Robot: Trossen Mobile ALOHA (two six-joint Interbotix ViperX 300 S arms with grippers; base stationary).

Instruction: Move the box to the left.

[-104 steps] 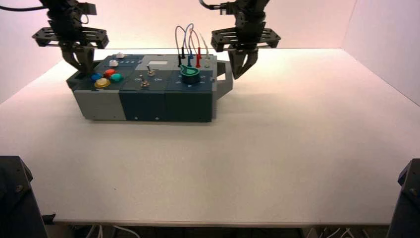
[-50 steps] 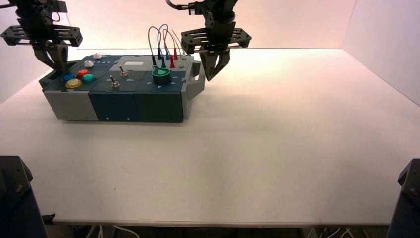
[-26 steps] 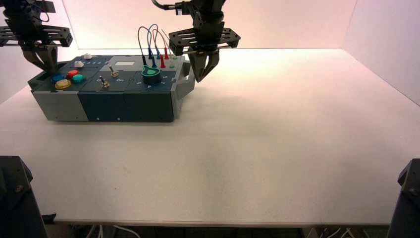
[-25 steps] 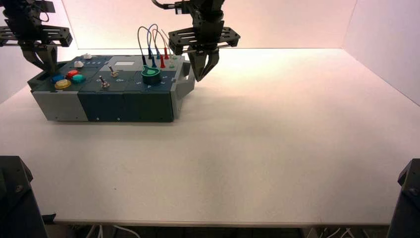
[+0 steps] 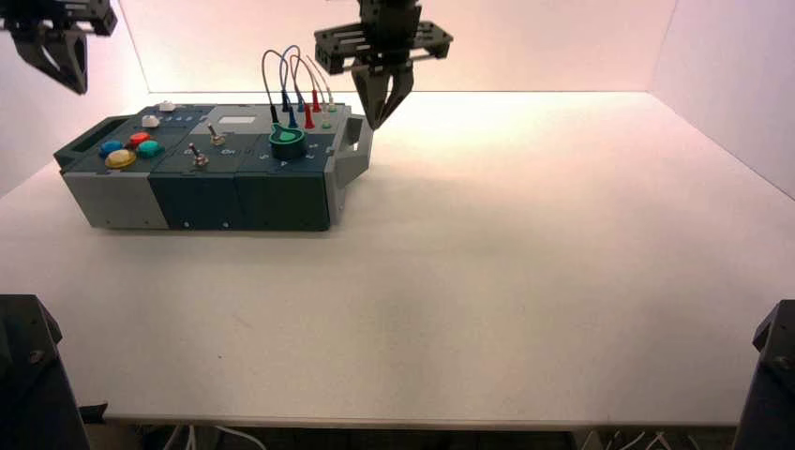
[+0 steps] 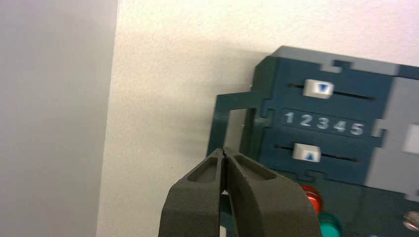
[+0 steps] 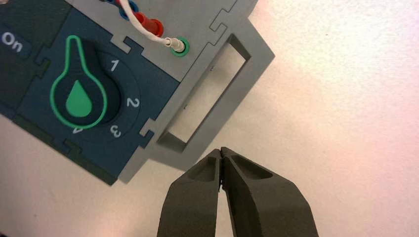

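In the high view, the long, low dark-teal and grey box with coloured round buttons and looped wires on top [image 5: 192,202] is sitting on the left part of the pale, flat table [image 5: 525,309], near the back. The black left gripper [image 5: 82,91] is hanging above the box's left end. The black right gripper [image 5: 375,127] is hanging just beside the grey right end handle [image 5: 349,159]. The move to the left is looking all done, or very nearly. What is left is maybe just lifting both arms away. The box is lying flat, and its long side is running from left to right. The green knob [image 5: 287,141] is at the right end, and the round buttons are at the left end.

In the left wrist view, the left gripper's two fingers are pressing together with nothing in them. They are showing in front of the dark-teal left end handle [image 6: 217,123], but the high view is showing them up above it. Two white sliders [image 6: 318,89] are sitting by the numbers 1 to 5.

In the right wrist view, the right gripper's fingers are meeting at the tips, holding nothing. The green-edged knob is pointing away from the numbers 2 and 3.
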